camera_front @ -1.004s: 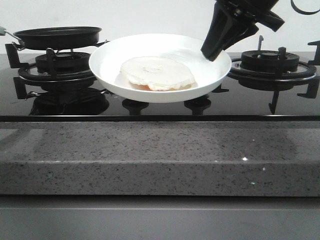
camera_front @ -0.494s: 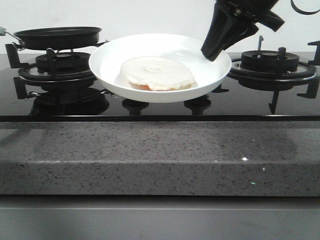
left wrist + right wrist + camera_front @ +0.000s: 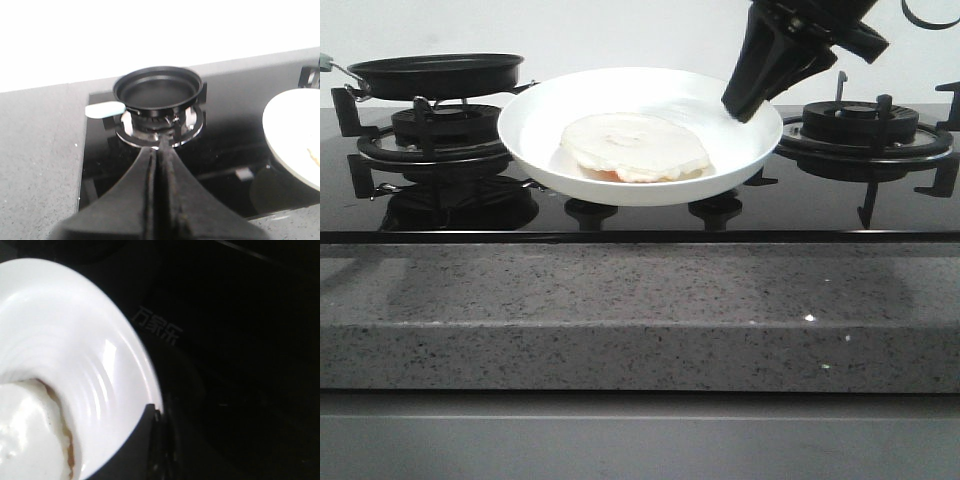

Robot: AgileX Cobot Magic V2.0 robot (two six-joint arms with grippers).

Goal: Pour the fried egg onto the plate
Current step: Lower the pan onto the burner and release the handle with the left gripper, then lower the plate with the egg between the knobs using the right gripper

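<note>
1. Nothing is visibly moving since the earlier front pictures: the plate [image 3: 640, 135], the egg [image 3: 635, 146] and the right gripper [image 3: 748, 102] are sitting where they were.
2. The egg is lying flat inside the plate, slightly toward 6 o'clock of its centre, so the pour itself is not done yet.
3. The right gripper is pinching the plate's rim at about 2 o'clock in the front view; its jaws are closed narrow on that rim [image 3: 150, 405], and the plate seems to be hanging above the glossy hob [image 3: 620, 222] between the burners.
4. The left gripper [image 3: 157, 155] is empty, jaws pressed together, pointing at the pan [image 3: 159, 90], which is sitting on the left burner [image 3: 160, 125] at 12 o'clock from it.
5. Judging from this, the coming move is lifting the plate higher: the right arm is the one holding it, and the egg lies toward 8 o'clock from its jaws, so the rim needs keeping level.
</note>
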